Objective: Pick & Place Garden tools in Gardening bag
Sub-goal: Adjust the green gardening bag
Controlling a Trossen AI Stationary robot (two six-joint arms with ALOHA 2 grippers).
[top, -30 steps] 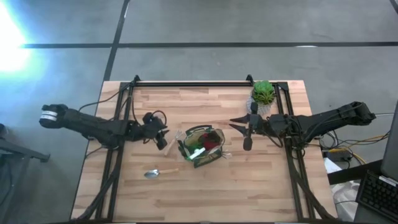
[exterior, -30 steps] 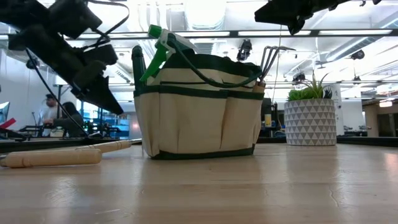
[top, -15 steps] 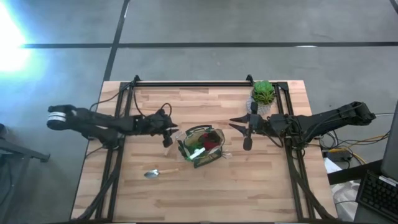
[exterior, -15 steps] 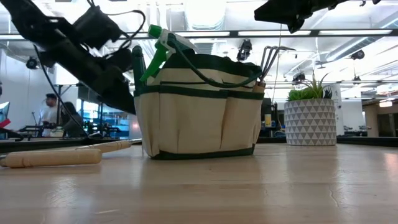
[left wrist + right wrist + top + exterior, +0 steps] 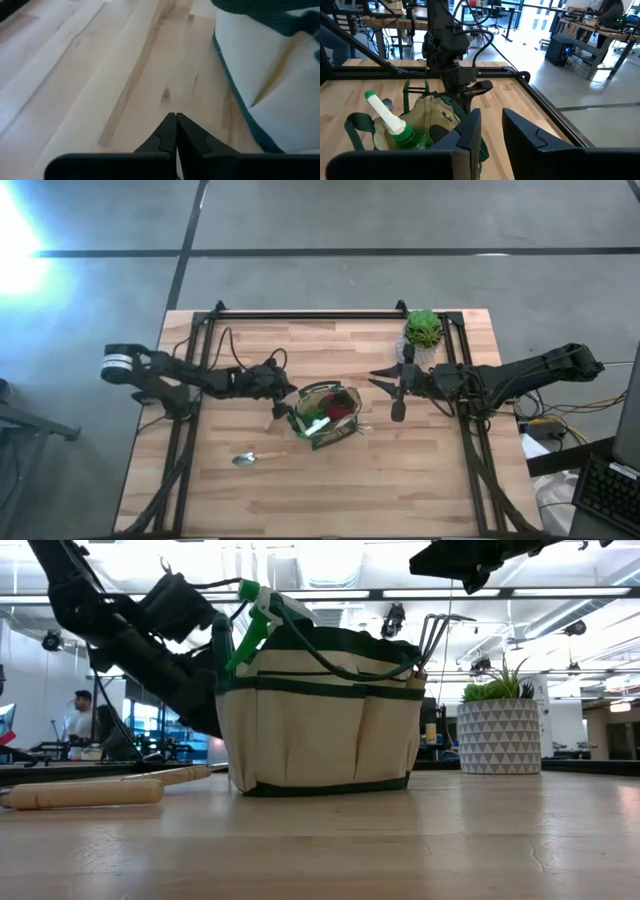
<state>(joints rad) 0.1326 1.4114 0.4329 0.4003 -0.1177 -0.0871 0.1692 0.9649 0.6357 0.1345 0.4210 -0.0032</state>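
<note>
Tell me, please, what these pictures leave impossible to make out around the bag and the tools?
- Gardening bag contents: high view, too small; low view, the wall hides them.
- Trowel blade: low view, cut off by the edge.
- Left gripper, shut beside the bag: low view, the bag hides its fingertips.
- Right gripper: low view, cut off at top.

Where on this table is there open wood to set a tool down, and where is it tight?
Open: the table strip along the near edge, below the trowel and bag, and the far strip between the top rail and bag. Tight: beside the bag, where the shut left gripper sits, and near the plant pot under the right gripper.
</note>
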